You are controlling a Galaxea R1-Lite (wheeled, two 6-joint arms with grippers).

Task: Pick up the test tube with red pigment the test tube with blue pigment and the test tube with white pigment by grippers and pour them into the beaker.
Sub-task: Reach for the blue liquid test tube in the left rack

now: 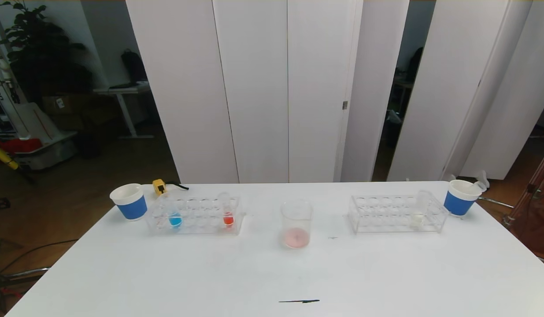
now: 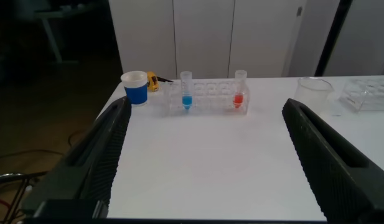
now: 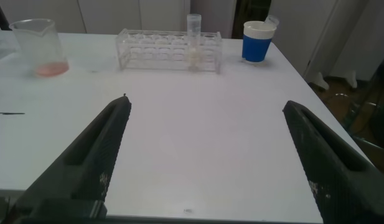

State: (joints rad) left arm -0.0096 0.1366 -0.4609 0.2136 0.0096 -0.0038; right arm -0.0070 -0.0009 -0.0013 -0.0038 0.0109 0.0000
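Observation:
The test tube with blue pigment (image 1: 175, 218) and the test tube with red pigment (image 1: 228, 215) stand upright in a clear rack (image 1: 194, 215) at the table's left. In a second clear rack (image 1: 397, 214) on the right stands the test tube with white pigment (image 1: 418, 215). Between the racks is the beaker (image 1: 296, 224), with a thin pink layer at its bottom. Neither arm shows in the head view. My left gripper (image 2: 205, 104) is open and empty over the table's near side, well short of the blue tube (image 2: 186, 93) and red tube (image 2: 239, 92). My right gripper (image 3: 205, 102) is open and empty, well short of the white tube (image 3: 193, 43).
A blue-banded white paper cup (image 1: 130, 201) stands left of the left rack, with a yellow tape measure (image 1: 159, 186) behind it. Another such cup (image 1: 460, 197) stands right of the right rack. A short black mark (image 1: 299, 301) lies near the table's front edge.

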